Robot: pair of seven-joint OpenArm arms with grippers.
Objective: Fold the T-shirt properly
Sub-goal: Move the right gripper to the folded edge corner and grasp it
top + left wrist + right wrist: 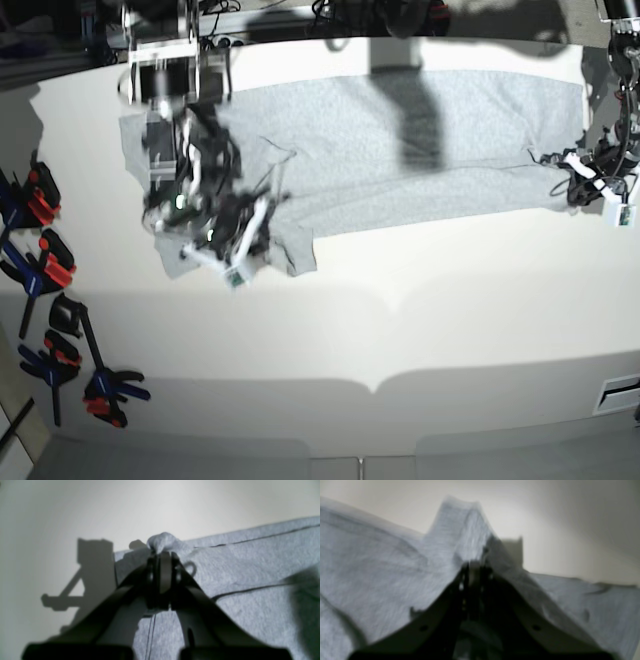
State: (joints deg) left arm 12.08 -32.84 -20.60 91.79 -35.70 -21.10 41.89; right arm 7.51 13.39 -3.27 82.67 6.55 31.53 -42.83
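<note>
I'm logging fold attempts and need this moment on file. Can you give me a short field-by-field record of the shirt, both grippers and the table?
garment: T-shirt, light grey, spread across the far part of the table, plain side showing
left gripper: left gripper shut on a bunched bit of the shirt's edge
right gripper: right gripper shut on a raised peak of fabric at the sleeve end
surface: white table
other items: clamps with red and blue parts along the table's edge
fold state: no finished fold visible

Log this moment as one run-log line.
left gripper: shut on corner of light heather-grey cotton T-shirt | right gripper: shut on bunched shirt fabric | shirt spread on white table | folding underway
</note>
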